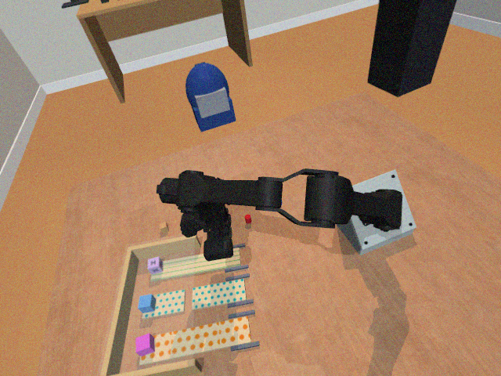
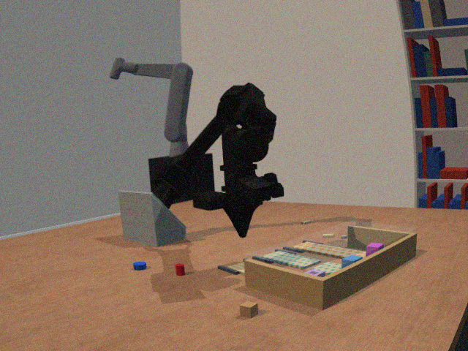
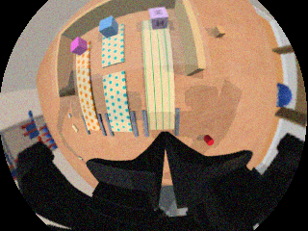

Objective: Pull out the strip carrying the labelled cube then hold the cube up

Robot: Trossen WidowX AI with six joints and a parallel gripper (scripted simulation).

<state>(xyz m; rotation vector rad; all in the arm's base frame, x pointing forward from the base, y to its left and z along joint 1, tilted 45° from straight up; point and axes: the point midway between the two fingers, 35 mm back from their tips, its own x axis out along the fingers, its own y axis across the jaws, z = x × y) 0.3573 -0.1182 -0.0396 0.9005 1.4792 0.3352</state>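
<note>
The lilac labelled cube (image 1: 154,265) (image 2: 315,273) (image 3: 158,17) sits at the far end of the green-striped strip (image 1: 194,265) (image 3: 159,72), which shows no gap. The teal-dotted strip is in two pieces with a gap between them, a near piece (image 1: 218,293) (image 3: 116,101) and a far piece (image 1: 171,301) (image 3: 113,48) with a blue cube (image 1: 146,303) (image 2: 351,260). A magenta cube (image 1: 145,345) (image 2: 374,248) is at the far end of the orange-dotted strip (image 1: 194,338) (image 3: 87,91). My gripper (image 2: 242,235) (image 3: 164,134) is shut and empty, pointing down above the table by the striped strip's near end.
A wooden wall (image 1: 125,316) (image 2: 283,283) (image 3: 190,38) encloses the strips on three sides. Dark rails (image 1: 236,269) (image 3: 177,121) flank their near ends. A red cylinder (image 1: 247,218) (image 2: 180,269) (image 3: 208,140), a blue disc (image 2: 140,265) and a tan block (image 1: 163,227) (image 2: 248,309) lie outside.
</note>
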